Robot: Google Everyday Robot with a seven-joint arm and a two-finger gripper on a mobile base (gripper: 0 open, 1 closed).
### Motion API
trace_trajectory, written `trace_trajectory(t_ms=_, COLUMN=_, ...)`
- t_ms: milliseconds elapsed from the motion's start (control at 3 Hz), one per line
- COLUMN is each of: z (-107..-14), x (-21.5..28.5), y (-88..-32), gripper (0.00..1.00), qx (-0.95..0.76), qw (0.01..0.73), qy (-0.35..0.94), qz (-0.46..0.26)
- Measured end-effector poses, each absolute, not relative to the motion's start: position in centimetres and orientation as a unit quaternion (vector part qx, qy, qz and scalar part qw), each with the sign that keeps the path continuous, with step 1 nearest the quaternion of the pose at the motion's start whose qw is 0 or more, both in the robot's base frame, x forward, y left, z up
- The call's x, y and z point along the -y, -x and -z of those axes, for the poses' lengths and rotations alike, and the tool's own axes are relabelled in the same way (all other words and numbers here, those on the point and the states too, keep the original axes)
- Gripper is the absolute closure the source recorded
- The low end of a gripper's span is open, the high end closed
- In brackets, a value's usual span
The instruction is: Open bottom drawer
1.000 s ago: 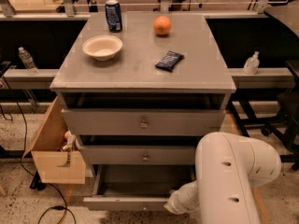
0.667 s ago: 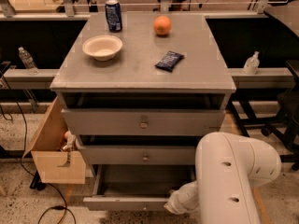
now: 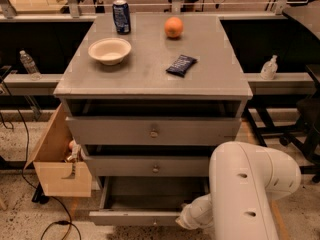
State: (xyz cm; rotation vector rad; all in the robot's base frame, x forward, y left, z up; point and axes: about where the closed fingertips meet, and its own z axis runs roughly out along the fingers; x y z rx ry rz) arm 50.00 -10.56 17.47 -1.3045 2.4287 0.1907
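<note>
The bottom drawer (image 3: 131, 217), the lowest in the grey cabinet, stands pulled well out. Its slim, flat grey front panel faces forward and level, clear of the two drawer fronts above, and its dark inside shows from above. The claw (image 3: 185, 219) sits at the panel's right end.

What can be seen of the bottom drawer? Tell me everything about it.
The bottom drawer is the lowest in the grey cabinet and stands pulled well out towards the camera, further than the middle drawer above it. Its front is a slim, flat, matte grey panel, and its side walls run back under the cabinet. The inside is dark grey, with nothing visible in it. The gripper, on the white arm, sits at the right end of the front panel and covers it.
</note>
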Motion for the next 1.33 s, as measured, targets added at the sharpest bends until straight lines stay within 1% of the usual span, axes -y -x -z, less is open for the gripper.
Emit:
trace_trajectory(t_ms=333, z=-17.47, x=10.56, y=-50.0, gripper=0.84, qx=-0.863, qw=0.188, qy=0.464, qz=-0.068)
trace_trajectory(t_ms=667, z=-17.47, x=10.56, y=-50.0, gripper=0.6, qx=-0.863, qw=0.188, qy=0.464, qz=-0.068)
trace_trajectory(t_ms=1000, z=-17.46, x=10.55, y=-49.99, gripper=0.29, qx=-0.863, qw=0.188, qy=0.464, qz=-0.068)
trace_trajectory(t_ms=1333, z=-17.46, x=10.55, y=-49.99, gripper=0.07, qx=-0.863, qw=0.188, qy=0.464, qz=-0.068)
